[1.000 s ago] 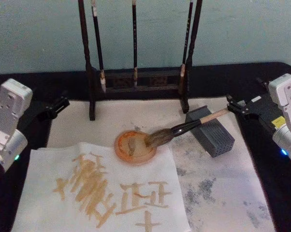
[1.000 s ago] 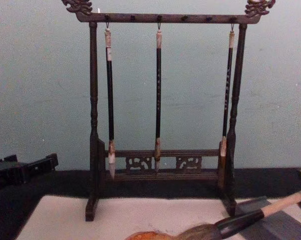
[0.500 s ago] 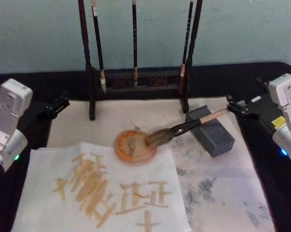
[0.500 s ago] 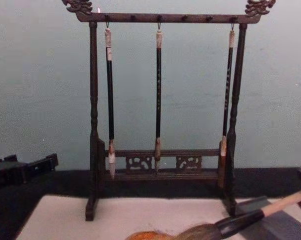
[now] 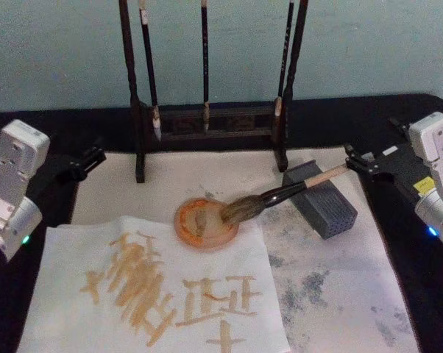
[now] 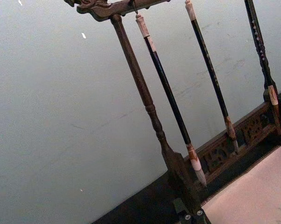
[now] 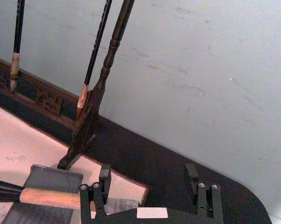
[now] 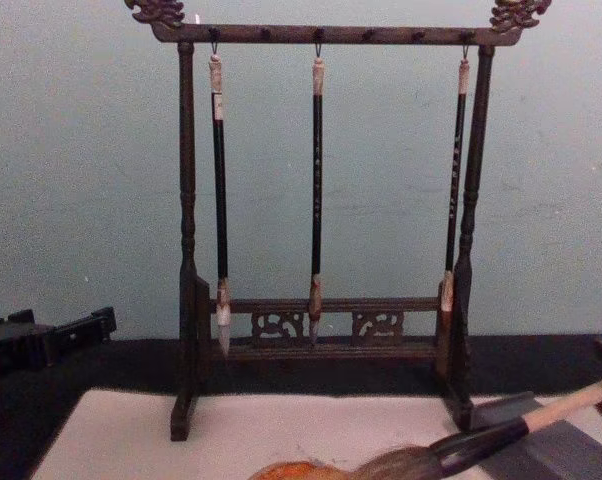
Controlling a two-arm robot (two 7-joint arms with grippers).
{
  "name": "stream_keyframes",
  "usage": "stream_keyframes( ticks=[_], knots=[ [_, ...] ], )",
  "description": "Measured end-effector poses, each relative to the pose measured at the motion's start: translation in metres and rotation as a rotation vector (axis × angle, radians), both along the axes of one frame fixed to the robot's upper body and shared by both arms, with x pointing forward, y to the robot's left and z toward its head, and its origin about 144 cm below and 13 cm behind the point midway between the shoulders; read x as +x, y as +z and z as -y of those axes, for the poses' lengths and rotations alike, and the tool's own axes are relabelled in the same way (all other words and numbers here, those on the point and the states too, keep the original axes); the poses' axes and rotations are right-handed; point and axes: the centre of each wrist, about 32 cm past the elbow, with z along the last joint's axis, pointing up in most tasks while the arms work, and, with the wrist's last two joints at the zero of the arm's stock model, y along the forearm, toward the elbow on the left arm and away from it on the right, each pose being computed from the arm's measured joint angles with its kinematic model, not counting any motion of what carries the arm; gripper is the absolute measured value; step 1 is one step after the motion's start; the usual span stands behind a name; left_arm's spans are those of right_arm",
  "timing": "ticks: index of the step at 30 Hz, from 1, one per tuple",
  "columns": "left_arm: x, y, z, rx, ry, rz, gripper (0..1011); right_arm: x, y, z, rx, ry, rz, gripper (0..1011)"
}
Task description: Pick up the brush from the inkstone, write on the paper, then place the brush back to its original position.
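Brown strokes already mark the paper (image 5: 52, 268), and the brush (image 5: 280, 195) lies across the inkstone (image 5: 332, 209), bristles over an orange dish (image 5: 192, 232), apparently let go by the spread-open right gripper (image 5: 356, 162) at its handle end; the left gripper (image 5: 89, 159) sits parked at the left.

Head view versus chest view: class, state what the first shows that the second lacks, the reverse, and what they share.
Head view, not chest: the tan strokes on the paper, and how the open right gripper sits beside the handle end of the brush. Chest view, not head: the rack's top bar with carved ends, where the three thin brushes hang. Both: the brush lying with bristles on the orange dish and handle across the inkstone; the left gripper parked at the left.
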Motion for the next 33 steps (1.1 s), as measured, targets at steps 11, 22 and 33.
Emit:
stream_keyframes(
  ticks=[11, 22, 33],
  knots=[
    [0.000, 0.000, 0.000, 0.000, 0.000, 0.000, 1000, -0.004, 0.010, 0.003, 0.090, 0.035, -0.012, 1008],
    [0.000, 0.000, 0.000, 0.000, 0.000, 0.000, 1002, -0.022, 0.021, 0.001, 0.095, 0.052, -0.003, 1008],
    [0.000, 0.000, 0.000, 0.000, 0.000, 0.000, 1002, -0.048, 0.026, 0.003, 0.175, 0.076, -0.041, 1008]
  ],
)
